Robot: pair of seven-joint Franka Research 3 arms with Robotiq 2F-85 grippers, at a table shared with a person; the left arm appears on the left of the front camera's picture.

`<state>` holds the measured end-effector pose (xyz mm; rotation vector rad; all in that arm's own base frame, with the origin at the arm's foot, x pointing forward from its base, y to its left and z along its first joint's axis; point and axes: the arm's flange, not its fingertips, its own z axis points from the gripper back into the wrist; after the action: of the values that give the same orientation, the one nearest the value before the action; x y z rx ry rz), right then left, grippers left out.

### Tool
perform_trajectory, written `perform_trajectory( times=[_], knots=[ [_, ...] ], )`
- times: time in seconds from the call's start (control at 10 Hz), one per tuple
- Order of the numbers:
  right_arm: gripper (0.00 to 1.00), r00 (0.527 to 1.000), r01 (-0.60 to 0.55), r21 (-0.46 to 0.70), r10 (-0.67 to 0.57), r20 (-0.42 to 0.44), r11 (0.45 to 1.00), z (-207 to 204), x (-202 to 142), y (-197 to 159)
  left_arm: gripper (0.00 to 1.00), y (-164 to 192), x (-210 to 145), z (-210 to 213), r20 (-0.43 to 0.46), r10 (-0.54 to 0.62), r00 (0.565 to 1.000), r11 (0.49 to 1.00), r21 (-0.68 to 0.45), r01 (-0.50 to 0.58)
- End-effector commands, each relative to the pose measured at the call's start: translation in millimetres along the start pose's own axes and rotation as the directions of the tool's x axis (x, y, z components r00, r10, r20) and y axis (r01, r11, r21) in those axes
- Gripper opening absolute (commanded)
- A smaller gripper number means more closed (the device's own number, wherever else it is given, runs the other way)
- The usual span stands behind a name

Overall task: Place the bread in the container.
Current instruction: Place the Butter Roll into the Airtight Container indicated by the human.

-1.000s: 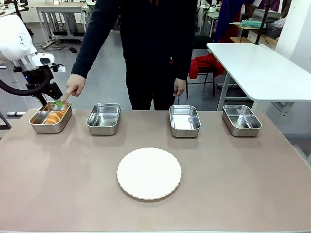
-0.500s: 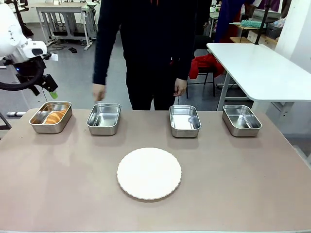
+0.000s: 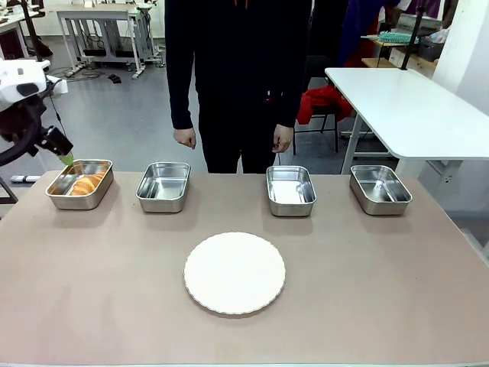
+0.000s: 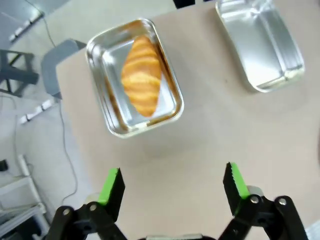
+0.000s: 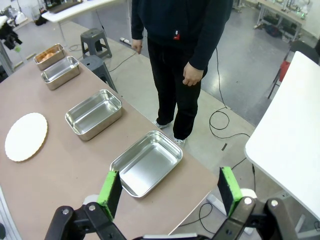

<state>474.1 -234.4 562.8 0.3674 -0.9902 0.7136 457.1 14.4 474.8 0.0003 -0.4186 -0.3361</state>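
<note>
arm [image 3: 19,80]: white shell, black cable | fingers [image 4: 112,187]: black, green pads | person [image 3: 237,69]: dark long sleeves

Bare table [image 3: 367,298] around central plate [image 3: 234,273]; trays line far edge

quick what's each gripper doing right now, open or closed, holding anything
Left gripper: open, holding nothing, above the table near the container with the bread.
Right gripper: open, holding nothing.
</note>
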Motion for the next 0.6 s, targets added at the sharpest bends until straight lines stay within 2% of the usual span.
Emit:
perform_trajectory(
  times=[0.0, 0.2, 0.3, 0.4, 0.5],
  knots=[
    [1.0, 1.0, -0.004, 0.002, 0.004, 0.006, 1.0, 0, 2, 1, 0.99, -25, -38, 4, 0.048, 0.012, 0.999, 1.0, 0.002, -0.012],
    [1.0, 1.0, -0.004, 0.002, 0.004, 0.006, 1.0, 0, 2, 1, 0.99, -48, -64, 4, 0.048, 0.009, 0.999, 1.0, -0.013, -0.009],
    [1.0, 1.0, -0.004, 0.002, 0.004, 0.006, 1.0, 0, 2, 1, 0.99, -52, -69, -1, 0.016, 0.016, 1.0, 1.0, -0.009, -0.016],
    [1.0, 1.0, -0.004, 0.002, 0.004, 0.006, 1.0, 0, 2, 1, 0.99, -54, -73, -2, 0.022, 0.04, 0.999, 0.999, -0.03, -0.039],
    [1.0, 1.0, -0.004, 0.002, 0.004, 0.006, 1.0, 0, 2, 1, 0.99, -49, -73, -4, 0.03, 0.09, 0.995, 0.996, 0.012, -0.091]
  ],
)
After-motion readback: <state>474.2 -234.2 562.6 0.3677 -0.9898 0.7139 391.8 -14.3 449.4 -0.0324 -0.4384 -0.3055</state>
